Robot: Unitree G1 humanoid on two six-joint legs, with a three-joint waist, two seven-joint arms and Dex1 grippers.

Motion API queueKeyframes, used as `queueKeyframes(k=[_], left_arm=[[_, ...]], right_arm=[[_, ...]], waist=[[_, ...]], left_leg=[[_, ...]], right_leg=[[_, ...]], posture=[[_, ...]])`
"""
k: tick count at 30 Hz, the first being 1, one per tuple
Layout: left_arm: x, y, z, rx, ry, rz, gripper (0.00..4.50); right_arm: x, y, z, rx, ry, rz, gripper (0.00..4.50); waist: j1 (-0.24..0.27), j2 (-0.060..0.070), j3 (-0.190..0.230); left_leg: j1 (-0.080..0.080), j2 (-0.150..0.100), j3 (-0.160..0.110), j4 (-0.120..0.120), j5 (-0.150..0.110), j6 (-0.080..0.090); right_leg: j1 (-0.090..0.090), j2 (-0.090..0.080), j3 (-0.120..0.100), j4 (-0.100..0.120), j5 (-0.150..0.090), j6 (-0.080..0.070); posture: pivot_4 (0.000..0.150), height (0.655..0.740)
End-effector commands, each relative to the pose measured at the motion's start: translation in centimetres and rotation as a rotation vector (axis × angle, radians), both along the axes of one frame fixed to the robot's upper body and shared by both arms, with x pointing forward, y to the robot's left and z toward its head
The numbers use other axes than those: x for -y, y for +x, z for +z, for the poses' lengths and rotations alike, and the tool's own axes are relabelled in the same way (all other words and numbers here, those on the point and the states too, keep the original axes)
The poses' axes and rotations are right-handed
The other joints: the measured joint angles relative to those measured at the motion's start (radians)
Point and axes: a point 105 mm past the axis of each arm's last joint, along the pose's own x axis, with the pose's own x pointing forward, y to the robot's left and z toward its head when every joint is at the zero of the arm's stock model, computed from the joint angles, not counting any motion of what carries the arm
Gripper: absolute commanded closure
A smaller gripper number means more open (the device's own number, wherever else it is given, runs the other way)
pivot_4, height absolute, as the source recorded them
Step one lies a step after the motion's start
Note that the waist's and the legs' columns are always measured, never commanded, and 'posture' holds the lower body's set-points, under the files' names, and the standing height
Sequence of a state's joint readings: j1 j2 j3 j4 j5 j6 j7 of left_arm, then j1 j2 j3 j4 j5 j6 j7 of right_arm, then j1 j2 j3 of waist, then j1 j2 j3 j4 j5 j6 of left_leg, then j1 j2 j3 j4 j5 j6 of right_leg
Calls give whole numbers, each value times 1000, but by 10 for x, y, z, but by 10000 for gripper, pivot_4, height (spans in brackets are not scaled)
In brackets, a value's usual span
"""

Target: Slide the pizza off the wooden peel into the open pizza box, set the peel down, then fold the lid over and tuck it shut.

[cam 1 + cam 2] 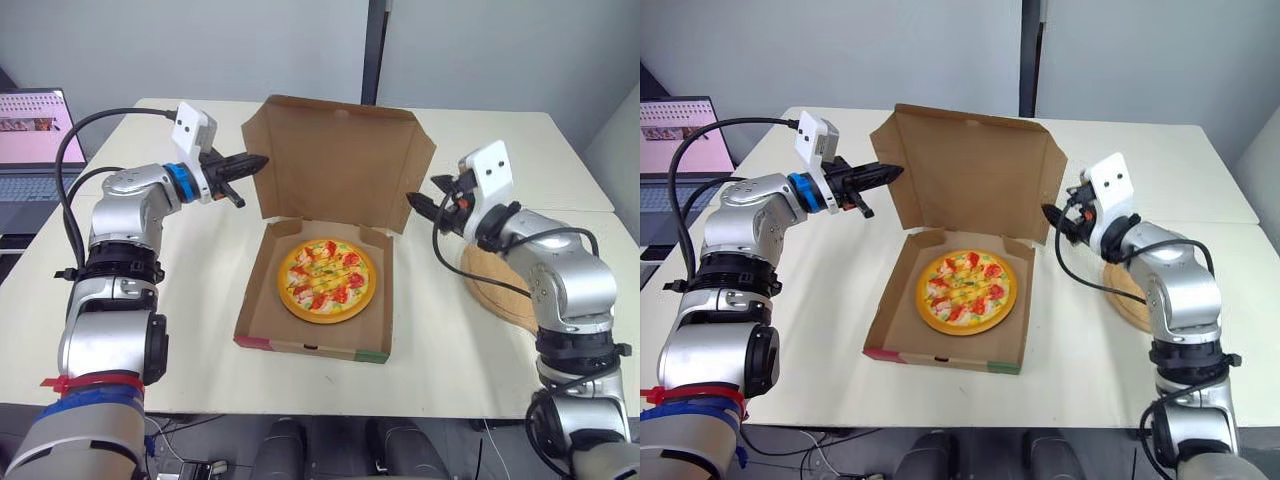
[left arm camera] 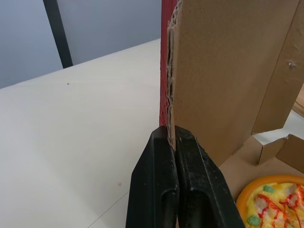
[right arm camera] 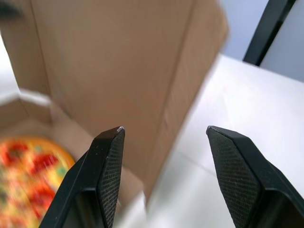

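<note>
White table (image 1: 205,300), laptop (image 1: 30,150) far left, peel (image 1: 495,288) at right, lid (image 1: 340,165) upright

Head stereo downward; wrists near lid (image 2: 228,71)

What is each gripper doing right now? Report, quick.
Left gripper: closed, pinching the side edge of the box lid.
Right gripper: open, holding nothing.

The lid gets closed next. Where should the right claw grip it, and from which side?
Its right edge, from the right: the lid stands upright, that thin flap is free, and the open right claw faces it, opposite the shut left claw.
</note>
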State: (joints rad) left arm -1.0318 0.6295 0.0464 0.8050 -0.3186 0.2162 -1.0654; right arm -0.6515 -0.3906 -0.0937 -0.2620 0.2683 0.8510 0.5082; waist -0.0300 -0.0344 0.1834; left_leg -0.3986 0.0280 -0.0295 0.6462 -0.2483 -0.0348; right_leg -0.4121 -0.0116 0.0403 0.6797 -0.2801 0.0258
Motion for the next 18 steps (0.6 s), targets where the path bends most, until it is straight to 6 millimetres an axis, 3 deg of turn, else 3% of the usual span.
queueKeyframes(k=[1,4,6,14,18], left_arm=[[2,-1,17,53,-10,-15,45000],[4,-1,16,50,-9,-19,45000],[4,-1,15,48,-9,-23,45000],[6,-2,18,63,-9,-13,45000],[17,0,21,85,-3,-18,45000]], right_arm=[[-4,0,18,32,55,7,14983],[-7,7,20,22,76,-4,14983],[-7,10,20,17,86,-16,18960],[-8,10,18,25,71,-38,44879],[0,18,25,53,73,-101,44879]], waist=[[0,0,0],[0,0,0],[1,0,0],[0,0,0],[0,0,0]], left_leg=[[0,0,0,0,0,0],[0,0,0,0,0,0],[0,0,0,0,0,0],[0,0,0,0,0,0],[0,0,0,0,0,0]], right_leg=[[0,0,0,0,0,0],[0,0,0,0,0,0],[0,0,0,0,0,0],[0,0,0,0,0,0],[0,0,0,1,0,0]], posture=[[1500,7400],[1500,7400],[1500,7400],[1500,7400],[1500,7400]])
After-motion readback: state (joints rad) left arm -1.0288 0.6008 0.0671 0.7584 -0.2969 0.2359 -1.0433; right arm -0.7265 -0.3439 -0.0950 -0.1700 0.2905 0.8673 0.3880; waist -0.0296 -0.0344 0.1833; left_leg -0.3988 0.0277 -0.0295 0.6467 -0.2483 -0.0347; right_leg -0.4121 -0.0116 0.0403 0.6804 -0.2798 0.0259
